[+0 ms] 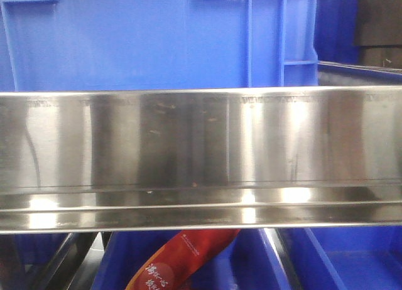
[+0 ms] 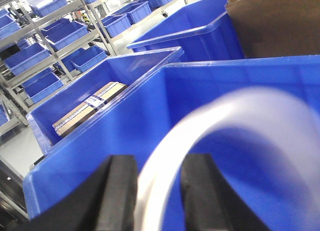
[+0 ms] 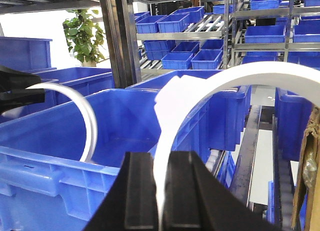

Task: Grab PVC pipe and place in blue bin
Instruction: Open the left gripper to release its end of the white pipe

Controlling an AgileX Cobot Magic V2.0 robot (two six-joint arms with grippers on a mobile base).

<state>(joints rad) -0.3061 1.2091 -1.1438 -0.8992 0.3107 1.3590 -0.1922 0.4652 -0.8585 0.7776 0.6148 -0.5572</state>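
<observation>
Pipe (image 2: 260, 103) blurred, runs off right edge; steel rail (image 1: 201, 158) blocks most of front view; red packet (image 1: 182, 258) cut off below.

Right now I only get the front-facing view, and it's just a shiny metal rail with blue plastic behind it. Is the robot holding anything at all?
Observer: Yes. The left fingers are shut on a white curved PVC pipe, which looks blurred in the left wrist view.
Operator: And the other arm?
Observer: The right fingers are shut on a second PVC pipe, also white and curved.
Operator: Where is the bin they go in?
Observer: In the right wrist view, the left arm's pipe hangs over a large open blue bin.
</observation>
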